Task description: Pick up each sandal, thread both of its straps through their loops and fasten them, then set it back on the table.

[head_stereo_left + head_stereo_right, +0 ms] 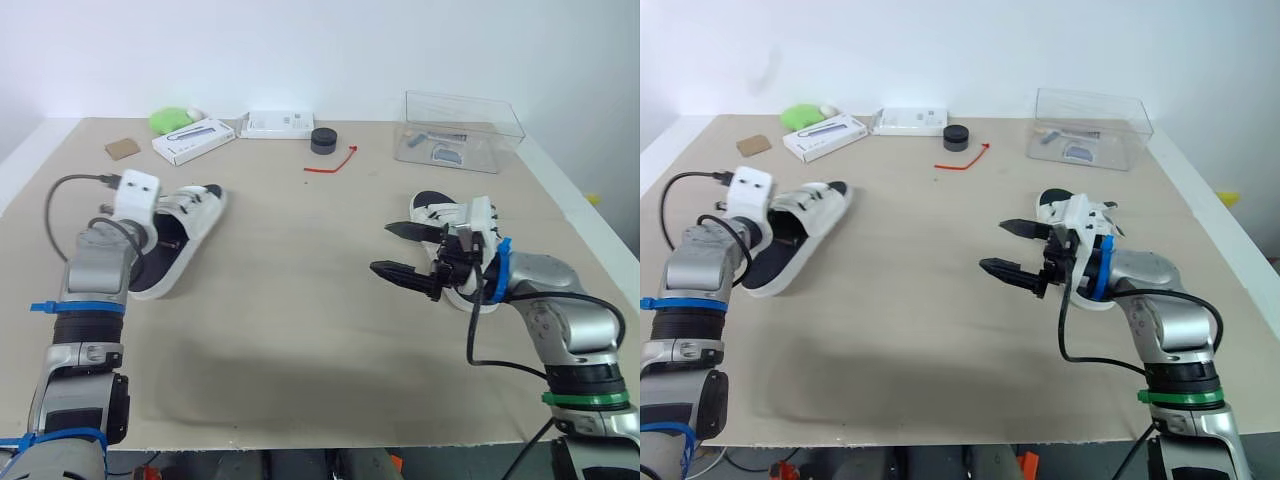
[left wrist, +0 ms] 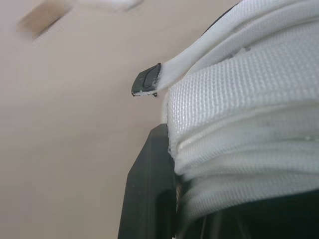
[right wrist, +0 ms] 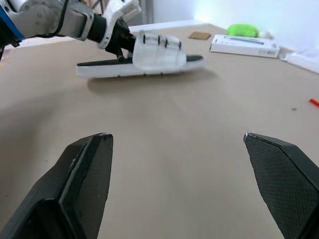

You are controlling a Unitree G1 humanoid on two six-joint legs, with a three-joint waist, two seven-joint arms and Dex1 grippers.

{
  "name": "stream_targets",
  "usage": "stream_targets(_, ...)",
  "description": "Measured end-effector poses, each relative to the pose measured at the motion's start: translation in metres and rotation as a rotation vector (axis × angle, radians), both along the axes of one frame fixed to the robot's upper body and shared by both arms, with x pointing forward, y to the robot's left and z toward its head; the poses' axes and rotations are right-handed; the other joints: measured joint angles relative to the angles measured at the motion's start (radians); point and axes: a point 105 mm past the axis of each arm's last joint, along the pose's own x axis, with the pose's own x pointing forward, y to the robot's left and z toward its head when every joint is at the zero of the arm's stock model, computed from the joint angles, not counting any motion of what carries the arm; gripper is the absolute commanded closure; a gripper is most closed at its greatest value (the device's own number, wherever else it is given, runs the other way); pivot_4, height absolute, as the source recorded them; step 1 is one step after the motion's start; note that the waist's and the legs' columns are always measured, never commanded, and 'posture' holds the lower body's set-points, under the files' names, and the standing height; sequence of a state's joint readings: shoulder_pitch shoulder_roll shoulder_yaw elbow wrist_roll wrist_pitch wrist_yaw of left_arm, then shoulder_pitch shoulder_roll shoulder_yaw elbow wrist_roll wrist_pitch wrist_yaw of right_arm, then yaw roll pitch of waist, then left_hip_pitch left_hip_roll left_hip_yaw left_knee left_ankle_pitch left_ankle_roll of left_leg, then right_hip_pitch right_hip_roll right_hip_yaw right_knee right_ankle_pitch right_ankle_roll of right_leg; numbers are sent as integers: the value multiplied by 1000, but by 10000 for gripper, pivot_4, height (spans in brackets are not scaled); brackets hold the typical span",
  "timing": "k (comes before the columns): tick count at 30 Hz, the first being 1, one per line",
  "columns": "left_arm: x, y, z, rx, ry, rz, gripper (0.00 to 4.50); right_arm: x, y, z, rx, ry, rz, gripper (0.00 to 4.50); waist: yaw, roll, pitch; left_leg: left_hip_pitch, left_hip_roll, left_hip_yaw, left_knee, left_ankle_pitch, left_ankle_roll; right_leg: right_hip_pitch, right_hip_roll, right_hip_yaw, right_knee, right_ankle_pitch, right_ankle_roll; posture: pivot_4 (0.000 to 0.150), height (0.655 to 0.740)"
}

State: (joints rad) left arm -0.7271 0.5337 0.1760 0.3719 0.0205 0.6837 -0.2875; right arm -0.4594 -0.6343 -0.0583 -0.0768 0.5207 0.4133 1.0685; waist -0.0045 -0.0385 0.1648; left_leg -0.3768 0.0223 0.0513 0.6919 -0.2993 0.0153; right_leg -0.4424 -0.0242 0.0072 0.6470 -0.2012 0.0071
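A white-strapped sandal with a black sole (image 1: 185, 225) is at the left of the table. My left gripper (image 1: 155, 238) is shut on its strap side. In the right wrist view this sandal (image 3: 149, 59) is held a little off the table with a shadow beneath it. The left wrist view shows white webbing straps (image 2: 249, 109), a black-tipped strap end (image 2: 147, 80) and one black finger (image 2: 149, 194) beside them. The second sandal (image 1: 432, 210) lies at the right, partly hidden behind my right arm. My right gripper (image 1: 381, 248) hangs open and holds nothing, just left of that sandal, pointing toward the table's middle.
Along the far edge are a clear plastic box (image 1: 460, 130), a black round object (image 1: 323, 140), a red tie (image 1: 335, 163), two white boxes (image 1: 195, 140), a green object (image 1: 172, 120) and a brown card (image 1: 122, 148). Bare tabletop (image 1: 290, 290) lies between the arms.
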Motion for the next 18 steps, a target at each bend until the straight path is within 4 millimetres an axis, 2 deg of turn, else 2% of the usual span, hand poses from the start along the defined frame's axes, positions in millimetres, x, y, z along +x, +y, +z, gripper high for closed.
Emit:
stream_targets(4,7,-4,1,-11,-7,21,44114,3,9,8,-2,-30,43,0,11,0,0,0,-3,0,0,0,-1,1,-4,-2,0,1,2,1500,7400)
stream_targets(5,8,-4,1,-11,-11,23,35848,5,9,9,-7,-36,45,0,11,0,0,0,-4,1,0,0,-1,1,-6,-3,0,1,2,1500,7400)
stream_targets(6,8,-4,0,-12,-13,20,33775,5,8,8,-10,-35,45,0,11,0,0,0,-4,1,0,0,-1,1,-7,-4,0,1,2,1500,7400)
stream_targets(10,9,-8,-3,-26,-9,-16,15643,7,7,1,-28,-19,49,0,11,0,0,0,-3,1,0,0,-1,0,-9,-6,0,1,2,1500,7400)
stream_targets(14,-4,-15,11,-6,-66,-96,305,8,7,0,-22,-9,49,0,10,0,0,0,-3,1,0,0,-1,0,-10,-4,0,1,1,1500,7400)
stream_targets(16,-14,-18,13,6,-78,-139,305,8,4,-1,-19,-6,33,0,9,0,0,0,-3,1,0,0,-2,0,-10,-4,0,1,1,1500,7400)
stream_targets(18,-36,-26,17,2,-111,-241,305,4,-3,-8,-7,8,-7,0,10,0,0,0,-2,0,-1,-1,-3,0,-11,-5,-1,0,0,1500,7400)
